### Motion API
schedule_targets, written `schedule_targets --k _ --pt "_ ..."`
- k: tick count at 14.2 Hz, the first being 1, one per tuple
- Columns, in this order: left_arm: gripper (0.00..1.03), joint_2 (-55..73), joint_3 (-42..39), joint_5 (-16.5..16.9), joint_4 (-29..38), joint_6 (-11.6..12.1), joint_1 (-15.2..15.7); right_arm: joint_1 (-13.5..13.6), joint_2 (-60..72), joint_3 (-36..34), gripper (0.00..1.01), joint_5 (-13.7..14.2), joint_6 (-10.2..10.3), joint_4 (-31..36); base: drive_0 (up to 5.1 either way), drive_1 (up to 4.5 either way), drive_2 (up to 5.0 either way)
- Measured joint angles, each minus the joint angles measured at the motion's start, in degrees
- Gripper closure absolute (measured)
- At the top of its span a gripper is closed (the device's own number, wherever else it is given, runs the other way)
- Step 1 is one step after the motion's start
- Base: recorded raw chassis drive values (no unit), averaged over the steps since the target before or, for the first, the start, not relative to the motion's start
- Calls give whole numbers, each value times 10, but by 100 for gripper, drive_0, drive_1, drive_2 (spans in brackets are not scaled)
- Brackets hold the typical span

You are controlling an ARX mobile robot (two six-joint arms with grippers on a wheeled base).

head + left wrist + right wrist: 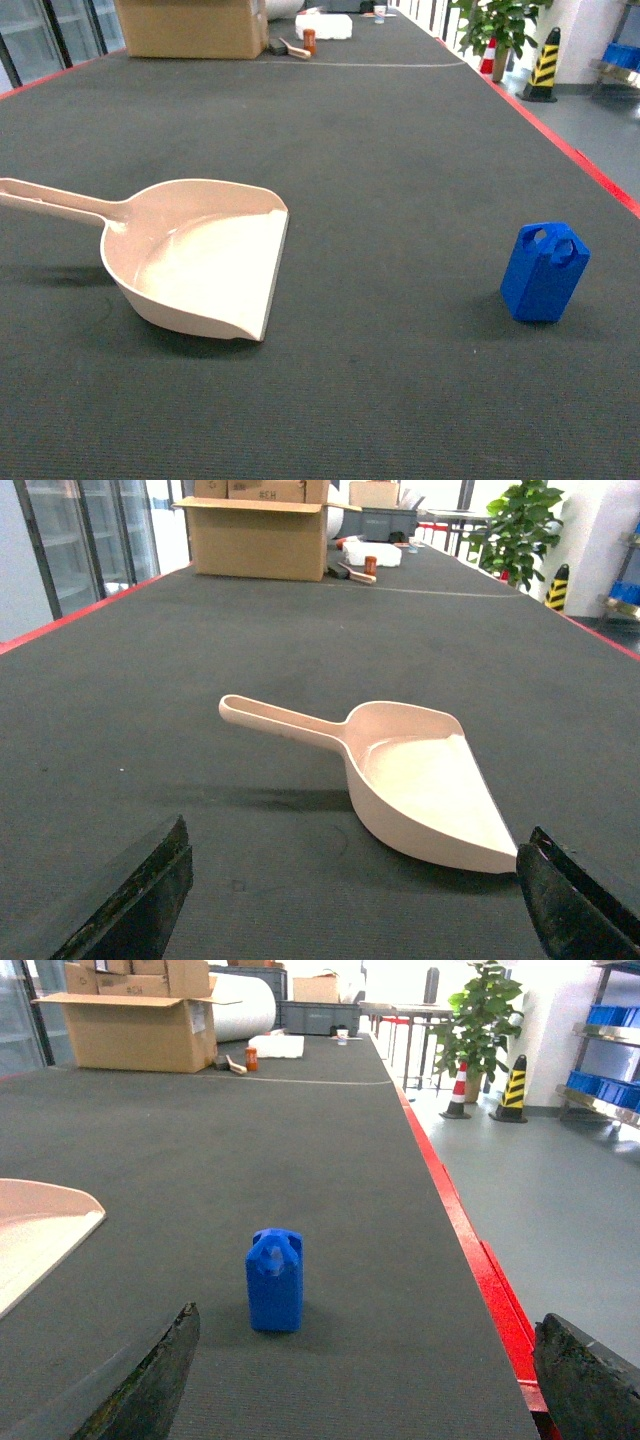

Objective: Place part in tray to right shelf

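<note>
The job stood at its first step: nothing was picked up. The blue part (544, 272) stood upright near the counter's (400, 150) right edge, well apart from the empty tray (200, 260) toward the left. Both the left hand (350, 900) and right hand (360, 1380) were spread wide, holding nothing. Next, the left hand likely needed to grip the tray. A shelf showed at the right.
</note>
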Motion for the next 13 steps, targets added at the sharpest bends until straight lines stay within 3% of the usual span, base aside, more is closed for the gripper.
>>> schedule_targets --k 13 --pt "5 0 0 0 0 0 0 0 0 0 3 0 0 0 0 0 0"
